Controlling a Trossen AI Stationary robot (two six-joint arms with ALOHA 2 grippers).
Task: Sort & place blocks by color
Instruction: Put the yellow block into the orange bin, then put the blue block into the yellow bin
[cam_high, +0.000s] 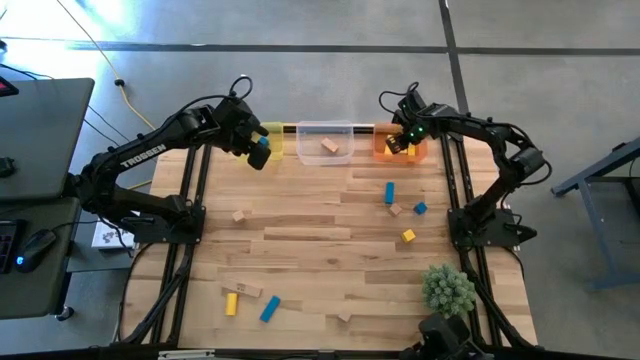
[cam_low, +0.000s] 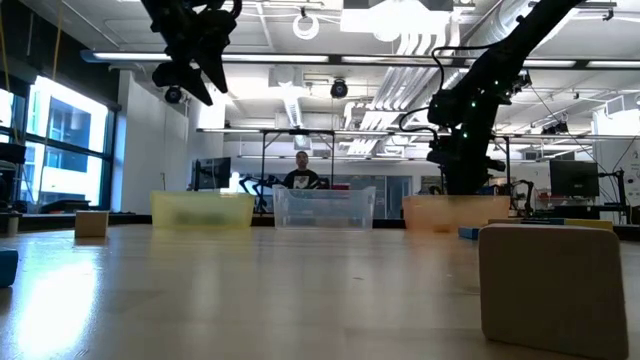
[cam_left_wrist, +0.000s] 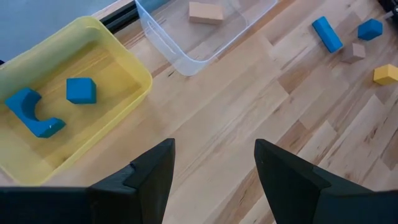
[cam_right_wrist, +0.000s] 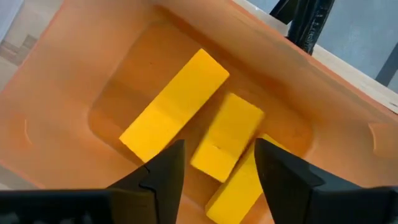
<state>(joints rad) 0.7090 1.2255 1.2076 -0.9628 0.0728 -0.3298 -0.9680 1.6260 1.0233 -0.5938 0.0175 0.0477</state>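
Yellow blocks (cam_right_wrist: 217, 146) lie in the orange bin (cam_right_wrist: 74, 93), over which the right gripper (cam_right_wrist: 214, 162) is held with fingers apart and empty. The left gripper (cam_left_wrist: 211, 165), also apart and empty, is raised beside the yellow bin (cam_left_wrist: 124, 59), where blue blocks (cam_left_wrist: 81, 90) lie. Loose blocks (cam_high: 390, 192) should next be approached from straight above and lifted singly. Bin contents are barely made out from the low view.

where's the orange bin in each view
High view: orange bin at the table's far edge, under the right gripper.
Low view: orange bin right of centre, behind it the right arm.
Left wrist view: not in it.
Right wrist view: orange bin fills the picture.
Shared landmark: the clear bin beside it.
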